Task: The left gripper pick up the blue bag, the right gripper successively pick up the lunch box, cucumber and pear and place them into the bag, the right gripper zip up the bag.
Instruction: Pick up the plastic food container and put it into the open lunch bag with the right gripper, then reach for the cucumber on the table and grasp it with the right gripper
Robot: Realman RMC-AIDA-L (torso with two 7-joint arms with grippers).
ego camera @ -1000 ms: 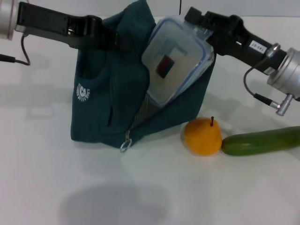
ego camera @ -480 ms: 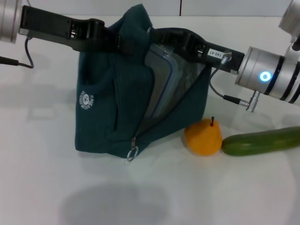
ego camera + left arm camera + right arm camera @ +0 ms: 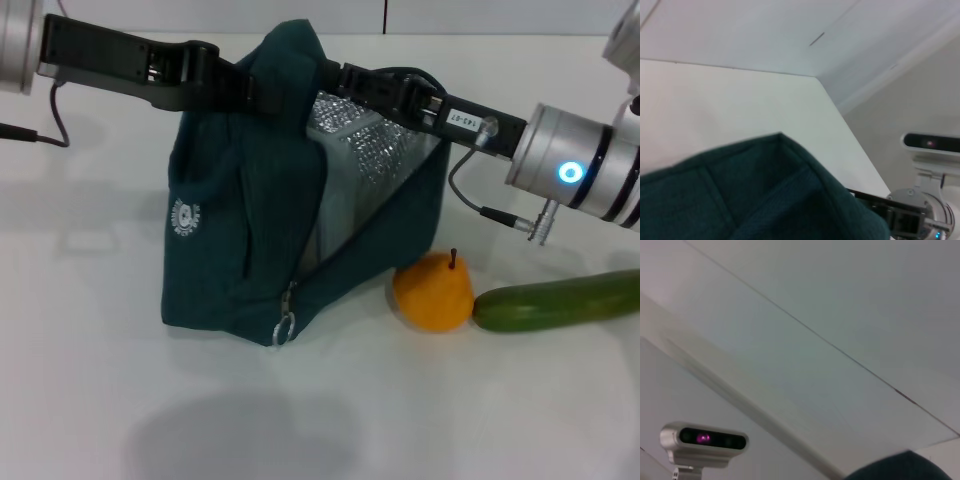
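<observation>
The blue bag (image 3: 240,230) stands on the white table, its mouth open and its silver lining (image 3: 365,140) showing. My left gripper (image 3: 262,92) is shut on the bag's top edge and holds it up; the bag's cloth also covers the lower left of the left wrist view (image 3: 740,200). My right gripper (image 3: 338,78) reaches into the bag's mouth from the right. The lunch box is down inside the bag and mostly hidden. The orange-yellow pear (image 3: 433,292) stands just right of the bag. The green cucumber (image 3: 555,300) lies right of the pear, touching it.
The bag's zip pull ring (image 3: 284,326) hangs at the lower front of the opening. The right arm's cable (image 3: 480,205) loops above the pear. The table (image 3: 320,420) is white. The right wrist view shows wall, a camera and a bit of the bag's cloth.
The lunch box, first sticking out of the bag's mouth, has sunk inside. My right gripper has followed it into the opening. The left gripper has kept its hold.
</observation>
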